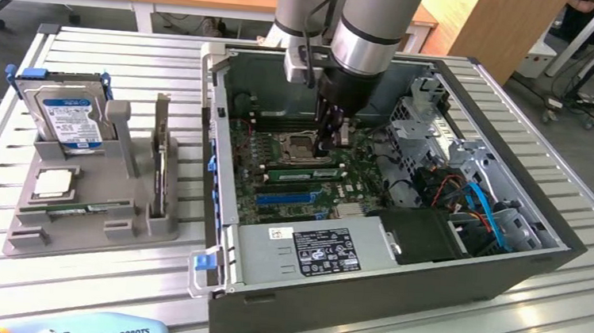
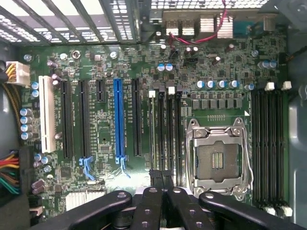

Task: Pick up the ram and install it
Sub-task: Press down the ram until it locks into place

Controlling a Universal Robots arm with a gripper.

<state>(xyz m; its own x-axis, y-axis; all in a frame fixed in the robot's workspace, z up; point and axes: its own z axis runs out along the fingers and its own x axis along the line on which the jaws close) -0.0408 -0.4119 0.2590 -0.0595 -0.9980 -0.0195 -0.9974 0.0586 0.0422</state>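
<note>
— Where do we stand in the exterior view?

— We look from high up and some way back, down on an open computer case (image 1: 378,221) on a slatted metal table (image 1: 86,293), the arm (image 1: 377,22) reaching in from above.

— And from the wrist?

— We look close and straight down at the motherboard (image 2: 144,72), the gripper (image 2: 160,179) at the frame's edge.

— What do both views share?

— The motherboard (image 1: 297,162) and its processor socket (image 1: 301,145), which the wrist view (image 2: 218,160) shows far nearer.
</note>
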